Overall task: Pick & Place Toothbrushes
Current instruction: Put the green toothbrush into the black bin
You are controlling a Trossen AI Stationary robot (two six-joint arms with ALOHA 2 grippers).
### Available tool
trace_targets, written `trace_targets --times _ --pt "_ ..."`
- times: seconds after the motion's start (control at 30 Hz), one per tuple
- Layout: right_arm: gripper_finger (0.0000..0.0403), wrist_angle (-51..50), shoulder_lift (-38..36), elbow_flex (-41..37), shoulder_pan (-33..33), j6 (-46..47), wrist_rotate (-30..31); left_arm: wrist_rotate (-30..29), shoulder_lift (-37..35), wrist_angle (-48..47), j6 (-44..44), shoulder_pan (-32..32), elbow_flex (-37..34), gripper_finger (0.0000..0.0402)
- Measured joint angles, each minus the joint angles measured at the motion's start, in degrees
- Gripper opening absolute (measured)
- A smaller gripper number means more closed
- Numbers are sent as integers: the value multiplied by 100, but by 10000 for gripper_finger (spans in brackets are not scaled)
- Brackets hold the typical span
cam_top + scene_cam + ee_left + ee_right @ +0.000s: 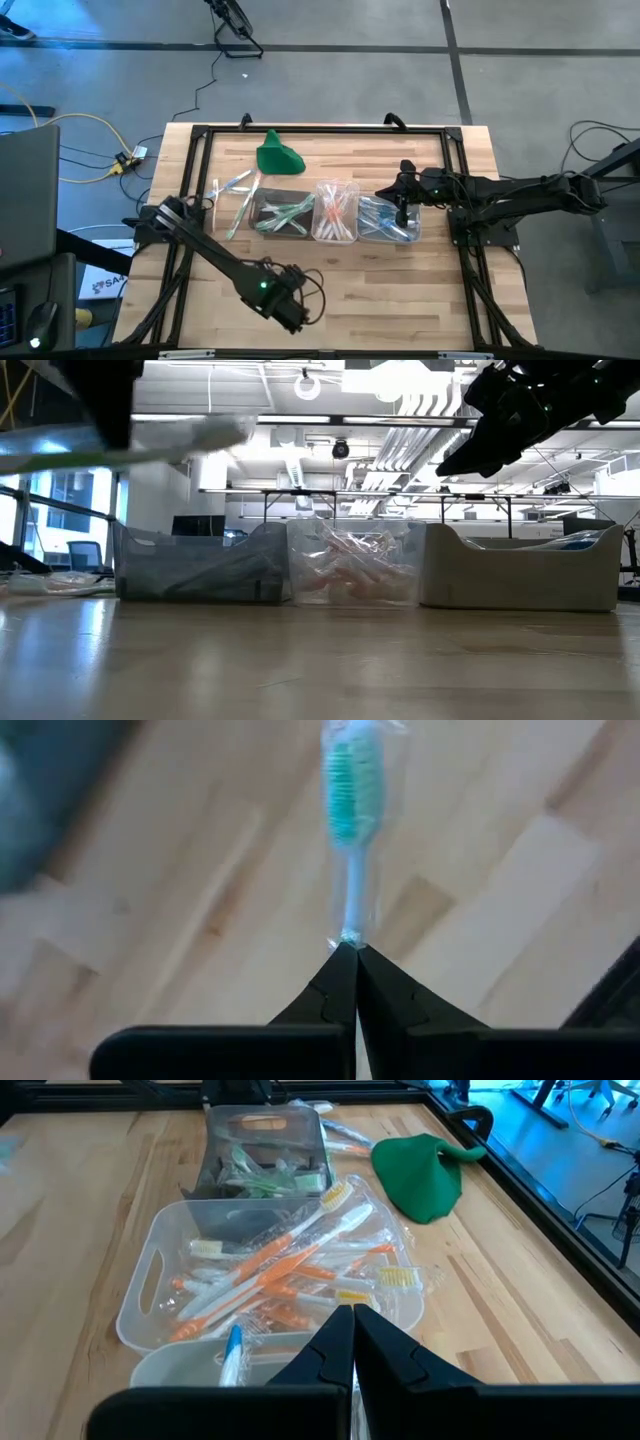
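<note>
Jaws of the left gripper (348, 952) pinch a green toothbrush (352, 795) partway along its length. The right gripper (352, 1315) hangs pressed together above the blue tub (390, 221).

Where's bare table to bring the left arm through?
Open wood lies along the near edge, between the left gripper and the three tubs. Crowded behind: loose toothbrushes and the green cloth left, right gripper over the blue tub.

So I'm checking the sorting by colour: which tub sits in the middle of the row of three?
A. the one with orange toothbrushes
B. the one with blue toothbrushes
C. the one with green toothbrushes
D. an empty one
A: in the high view the tub of orange toothbrushes lies between the tub of green toothbrushes and the tub of blue toothbrushes.
</note>
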Motion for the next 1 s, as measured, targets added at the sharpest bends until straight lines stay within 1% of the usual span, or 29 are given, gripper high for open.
trace_targets --times 0.1,0.3,0.4,0.5,0.67,1.0 --pt "3 1 -2 0 0 0 0 -387 -209 -410 0 4 8 1" --pt "3 -2 -2 0 2 0 2 -1129 -520 -906 3 54 8 0" --pt "3 0 -1 0 0 11 4 -1334 -595 -1030 290 195 10 0" --pt "3 2 -2 0 2 13 4 -1478 -648 -1045 751 390 6 0" --pt "3 0 -1 0 2 34 8 -1524 -675 -1070 1672 839 10 0" --pt "3 0 0 0 2 149 4 -1651 -756 -1162 3010 1694 10 0"
